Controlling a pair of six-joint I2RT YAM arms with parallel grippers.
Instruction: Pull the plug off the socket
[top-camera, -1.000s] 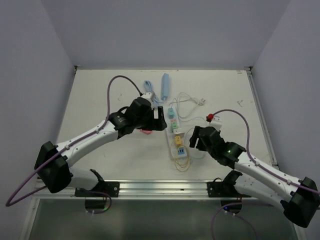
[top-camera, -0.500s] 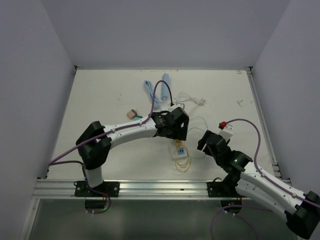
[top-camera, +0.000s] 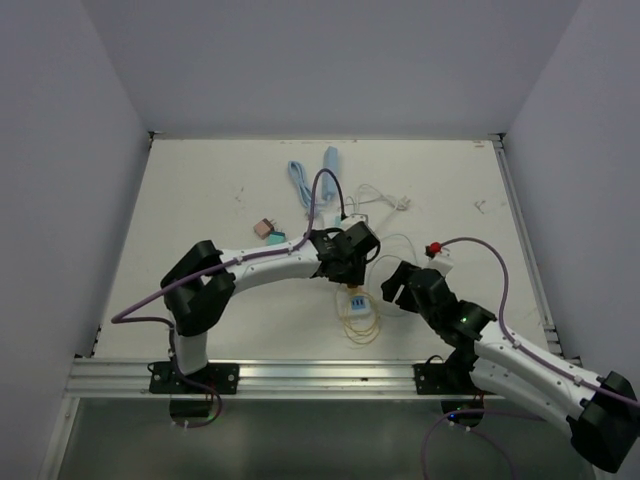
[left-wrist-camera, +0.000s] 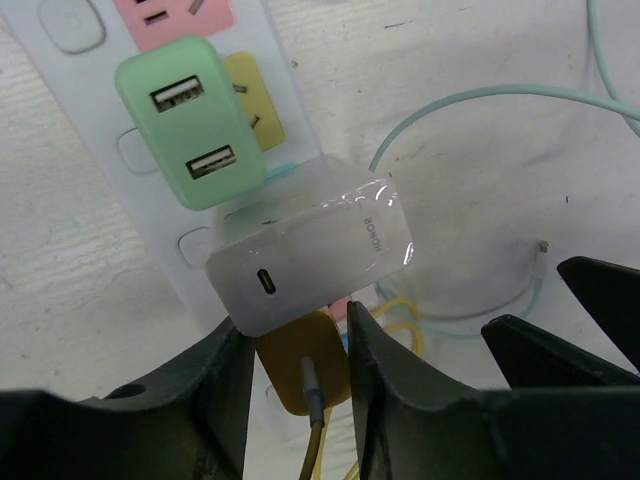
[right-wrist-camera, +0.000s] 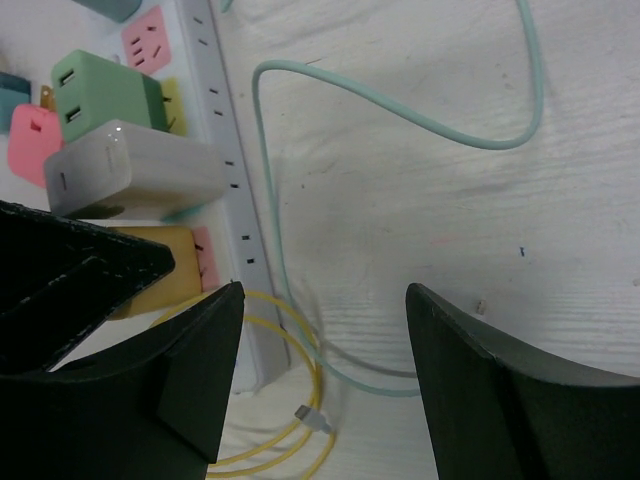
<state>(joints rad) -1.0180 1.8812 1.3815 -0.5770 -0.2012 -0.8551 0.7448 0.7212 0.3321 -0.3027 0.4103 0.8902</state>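
Observation:
The socket (left-wrist-camera: 100, 110) is a long white power strip with pastel outlets, also in the right wrist view (right-wrist-camera: 225, 150). A green USB charger (left-wrist-camera: 190, 130), a white charger (left-wrist-camera: 310, 260) and a mustard-yellow plug (left-wrist-camera: 300, 375) with a yellow cable sit in it. My left gripper (left-wrist-camera: 300, 385) is shut on the yellow plug, one finger pressed on each side. From above, the left gripper (top-camera: 345, 262) hides most of the strip. My right gripper (right-wrist-camera: 322, 300) stands open just right of the strip's end, over the yellow cable coil (right-wrist-camera: 290, 420), holding nothing.
A thin teal cable (right-wrist-camera: 400, 110) loops over the table right of the strip. A light-blue coiled cable (top-camera: 300, 180) and a blue bar (top-camera: 330, 165) lie at the back. Small pink and teal adapters (top-camera: 267, 230) lie to the left. A white cord (top-camera: 385, 200) lies behind the strip.
My left gripper swung right over the strip, came down and shut on the yellow plug. The right gripper shifted slightly and stayed open.

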